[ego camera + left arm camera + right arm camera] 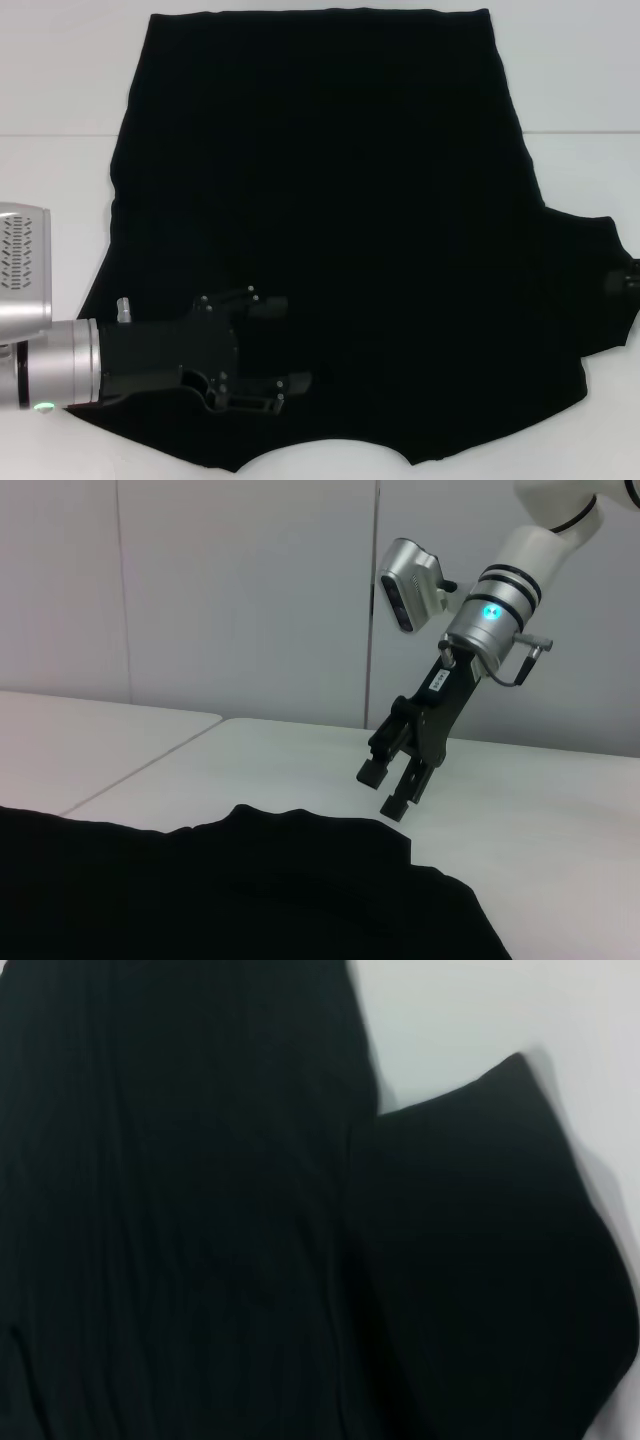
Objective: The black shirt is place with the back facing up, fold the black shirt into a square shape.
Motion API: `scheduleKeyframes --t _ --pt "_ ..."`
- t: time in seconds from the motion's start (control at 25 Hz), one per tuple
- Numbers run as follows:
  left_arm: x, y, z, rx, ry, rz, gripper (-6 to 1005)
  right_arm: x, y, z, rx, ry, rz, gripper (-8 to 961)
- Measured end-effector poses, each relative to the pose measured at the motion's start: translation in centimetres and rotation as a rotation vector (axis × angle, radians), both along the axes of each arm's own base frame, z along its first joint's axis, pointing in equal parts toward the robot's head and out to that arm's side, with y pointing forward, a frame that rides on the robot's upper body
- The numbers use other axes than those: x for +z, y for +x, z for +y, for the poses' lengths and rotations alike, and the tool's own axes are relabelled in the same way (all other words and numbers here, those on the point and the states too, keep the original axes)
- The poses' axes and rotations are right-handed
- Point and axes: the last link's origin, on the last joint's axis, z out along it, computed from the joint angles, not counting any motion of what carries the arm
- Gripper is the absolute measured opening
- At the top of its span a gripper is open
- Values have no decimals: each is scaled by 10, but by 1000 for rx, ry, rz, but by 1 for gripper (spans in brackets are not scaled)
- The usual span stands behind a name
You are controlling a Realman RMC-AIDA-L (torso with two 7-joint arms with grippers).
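The large matte black fabric shirt (330,220) runs off the head view's right edge, and its right sleeve hides nearly all of the right pincer (622,281).

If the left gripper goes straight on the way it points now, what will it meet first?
The left gripper points across the black shirt toward the robot's right. It would probably meet only more shirt cloth beneath it, then the right sleeve; its height above the cloth is unclear.
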Motion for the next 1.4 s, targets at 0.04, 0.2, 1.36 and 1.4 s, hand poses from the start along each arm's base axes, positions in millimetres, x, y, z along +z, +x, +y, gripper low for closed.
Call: scheduleKeyframes --t 0.04,0.2,1.36,1.4 --pt "0 0 0 2 1 -1 920 -2 -1 1 4 -7 -6 797" --pt "0 -1 -1 9 1 -4 920 -7 -2 3 12 -20 -29 792" --pt "3 -1 1 25 22 -26 919 -24 1 11 31 18 -78 718" --pt "4 -1 2 27 26 -27 919 -27 0 12 35 19 -80 697"
